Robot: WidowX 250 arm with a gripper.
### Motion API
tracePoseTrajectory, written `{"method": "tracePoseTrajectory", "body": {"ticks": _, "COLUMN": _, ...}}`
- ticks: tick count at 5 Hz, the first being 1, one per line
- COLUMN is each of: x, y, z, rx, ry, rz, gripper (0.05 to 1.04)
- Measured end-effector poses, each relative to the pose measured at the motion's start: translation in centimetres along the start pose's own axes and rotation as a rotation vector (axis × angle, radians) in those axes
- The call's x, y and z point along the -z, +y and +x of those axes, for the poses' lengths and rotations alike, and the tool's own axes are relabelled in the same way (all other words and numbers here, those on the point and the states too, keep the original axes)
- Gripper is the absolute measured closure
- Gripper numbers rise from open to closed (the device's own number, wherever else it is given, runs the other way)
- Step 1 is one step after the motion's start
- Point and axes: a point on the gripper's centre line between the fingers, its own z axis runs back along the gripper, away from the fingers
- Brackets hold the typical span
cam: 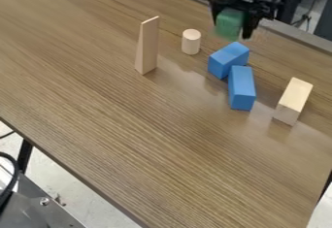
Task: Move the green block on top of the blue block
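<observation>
At the top of the camera view the black gripper (236,24) hangs above the table's far side, shut on a green block (229,24). Below the green block and apart from it, a blue block (229,58) lies slantwise on the wooden table. A second blue block (241,88) lies just in front of the first, their near ends meeting or almost meeting.
A tall, thin wooden wedge (148,45) stands upright left of the blue blocks, with a small wooden cylinder (191,41) between. To the right is a pale wooden block (293,101). The table (149,144) ends in a long edge at the lower left.
</observation>
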Motion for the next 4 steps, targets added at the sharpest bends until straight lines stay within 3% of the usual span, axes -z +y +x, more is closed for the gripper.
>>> {"method": "tracePoseTrajectory", "body": {"ticks": 2, "x": 2.6, "y": 0.3, "z": 1.2, "rx": 0.185, "ry": 0.011, "rz": 0.021, "gripper": 0.473}}
{"method": "tracePoseTrajectory", "body": {"ticks": 4, "x": 3.8, "y": 0.9, "z": 1.7, "rx": 0.266, "ry": 0.011, "rz": 0.025, "gripper": 0.473}}
